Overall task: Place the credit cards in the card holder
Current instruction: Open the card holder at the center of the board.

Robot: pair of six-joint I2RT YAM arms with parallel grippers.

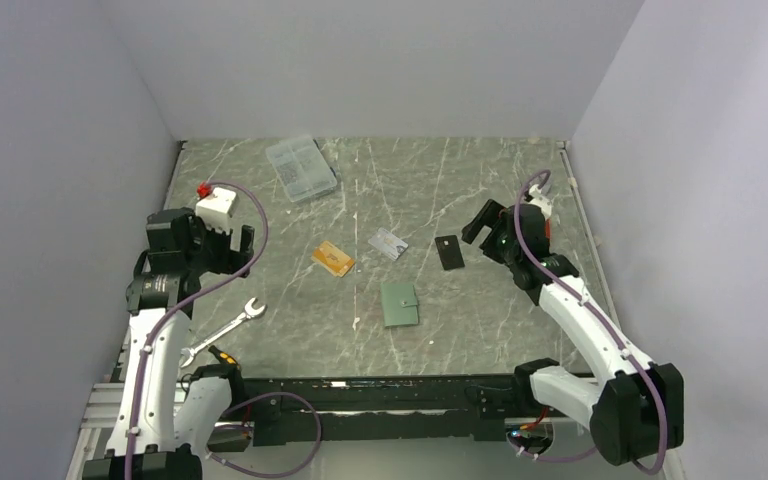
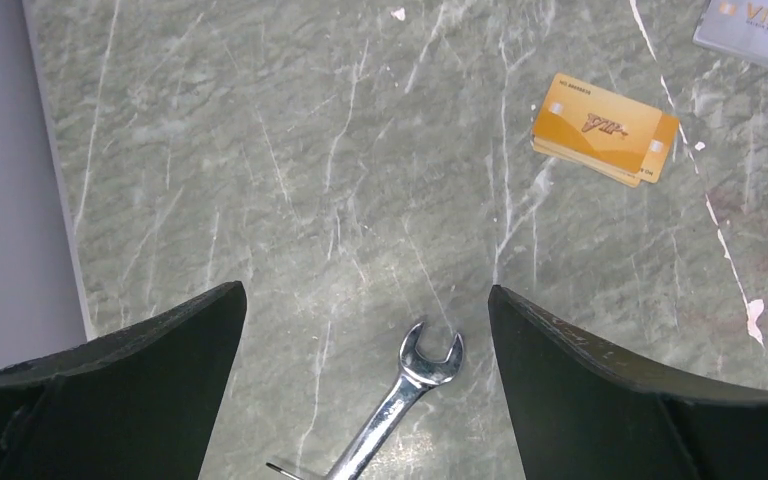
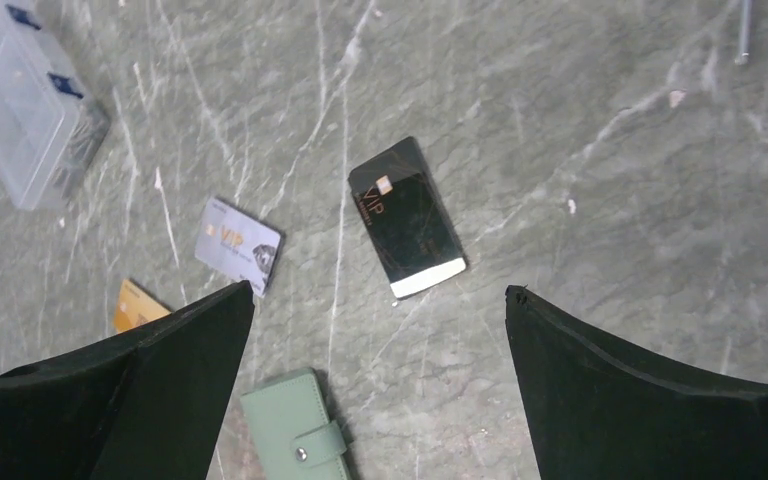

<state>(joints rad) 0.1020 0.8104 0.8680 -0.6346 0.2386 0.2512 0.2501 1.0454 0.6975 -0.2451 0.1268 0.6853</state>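
The orange-gold card [image 1: 333,258] lies flat at mid-table; in the left wrist view [image 2: 605,128] it looks like a small stack. The silvery-white card [image 1: 387,243] lies just right of it and also shows in the right wrist view [image 3: 238,243]. The grey-green card holder [image 1: 400,304] lies folded shut with its snap tab fastened, nearer the front [image 3: 293,428]. My left gripper [image 1: 222,243] is open and empty above the left side of the table [image 2: 365,290]. My right gripper [image 1: 480,222] is open and empty above the right side [image 3: 380,290]. Neither touches anything.
A flat black card-like piece [image 1: 449,251] with a white strip lies right of the silver card [image 3: 407,218]. A clear compartment box [image 1: 301,168] stands at the back. A silver wrench [image 1: 222,332] lies under my left gripper [image 2: 390,415]. A white block [image 1: 216,205] is part of my left arm.
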